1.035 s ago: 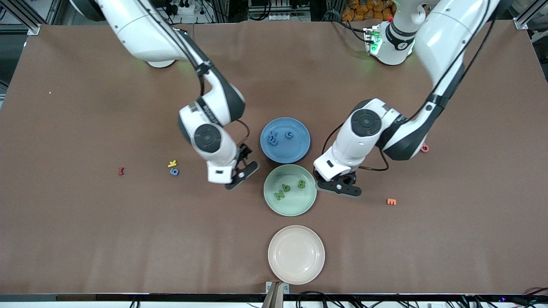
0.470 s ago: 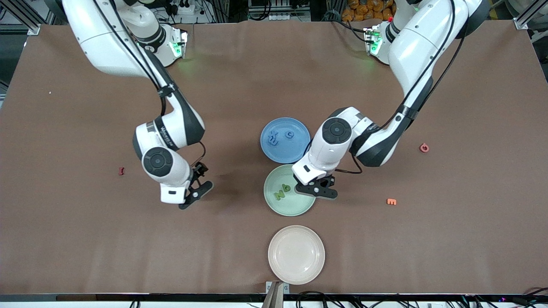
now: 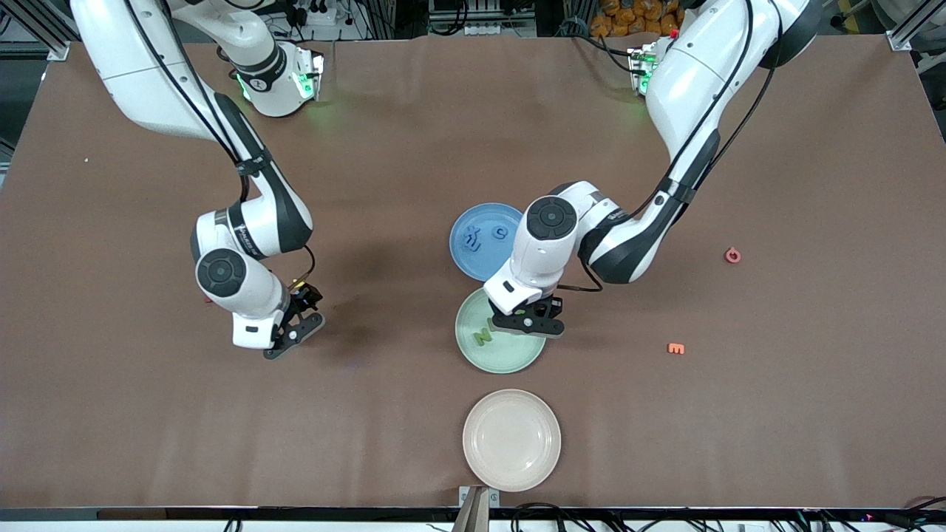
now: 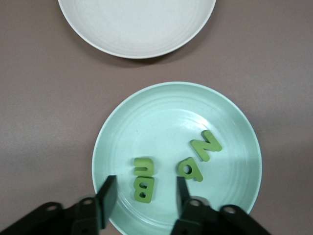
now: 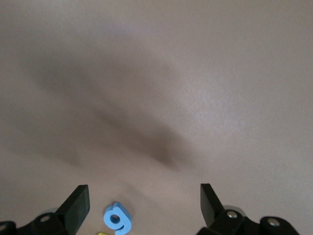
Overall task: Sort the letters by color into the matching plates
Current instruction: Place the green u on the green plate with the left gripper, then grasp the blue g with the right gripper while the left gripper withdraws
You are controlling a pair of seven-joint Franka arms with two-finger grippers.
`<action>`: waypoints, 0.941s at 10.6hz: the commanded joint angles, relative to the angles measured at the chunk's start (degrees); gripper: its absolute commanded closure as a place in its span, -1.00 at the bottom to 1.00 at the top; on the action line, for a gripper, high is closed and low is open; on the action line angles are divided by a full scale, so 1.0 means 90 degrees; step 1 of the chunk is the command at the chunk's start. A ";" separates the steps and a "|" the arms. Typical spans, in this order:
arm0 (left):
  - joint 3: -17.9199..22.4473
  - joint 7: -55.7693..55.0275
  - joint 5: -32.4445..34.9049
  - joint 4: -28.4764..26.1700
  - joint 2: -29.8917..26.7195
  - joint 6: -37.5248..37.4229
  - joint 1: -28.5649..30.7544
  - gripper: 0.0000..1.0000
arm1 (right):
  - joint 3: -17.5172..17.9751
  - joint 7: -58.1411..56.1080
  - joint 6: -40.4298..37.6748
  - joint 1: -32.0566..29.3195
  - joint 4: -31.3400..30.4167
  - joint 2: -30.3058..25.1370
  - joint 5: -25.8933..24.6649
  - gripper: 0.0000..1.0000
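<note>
my left gripper (image 4: 144, 196) hangs over the pale mint green plate (image 4: 161, 100), jaws parted and clasping nothing; the green letter b (image 4: 143, 189) lies flat on the plate, showing between the two fingers (image 4: 107, 197). beside it in the same plate lie a green u-shaped letter (image 4: 143, 166), a small rounded green letter (image 4: 190, 169) and the green letter n (image 4: 206, 145), the u-shaped one touching the b. in the front view the left gripper (image 3: 526, 324) covers part of that plate (image 3: 499, 356), and only the n (image 3: 482, 336) shows clearly.

the blue plate (image 3: 473, 222) sits just beside the mint plate, farther from the front camera, their rims about touching. it holds blue letters: a cluster i cannot read (image 3: 471, 239) and a small rounded one (image 3: 500, 233). the cream-beige plate (image 3: 511, 440) stands nearer the front camera than the mint plate, slightly apart, and carries nothing; the left wrist view shows its rim (image 4: 137, 51).

my right gripper (image 5: 144, 208) is low over bare tabletop (image 3: 414, 133) toward the right arm's end, jaws spread wide, grasping nothing. a blue figure, a 6 or 9 (image 5: 118, 219), lies on the table between its fingers (image 5: 77, 205), with a scrap of yellow letter (image 5: 101, 233) beside it. in the front view the right gripper (image 3: 294, 332) hides both but for a bit of the yellow letter.

loose on the table toward the left arm's end: a red rounded letter (image 3: 732, 255) and an orange e (image 3: 675, 348), well apart.
</note>
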 commanded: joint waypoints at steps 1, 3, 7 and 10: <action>0.0105 -0.0035 -0.0165 0.0148 -0.0208 -0.0147 -0.0027 -1.00 | 0.0114 -0.0252 0.1106 -0.0288 -0.1080 -0.0386 -0.0131 -1.00; 0.0105 -0.0035 -0.0155 0.0109 -0.0491 -0.0331 0.0091 -1.00 | 0.0114 -0.0359 0.1430 -0.0337 -0.1316 -0.0376 -0.0141 -1.00; 0.0115 0.0198 -0.0145 0.0109 -0.1486 -0.1608 0.0442 -1.00 | 0.0114 -0.0642 0.2017 -0.0474 -0.1853 -0.0473 -0.0160 -1.00; 0.0057 0.0238 -0.0378 0.0109 -0.2169 -0.2526 0.0910 -1.00 | 0.0114 -0.0652 0.2047 -0.0474 -0.1970 -0.0503 -0.0199 -1.00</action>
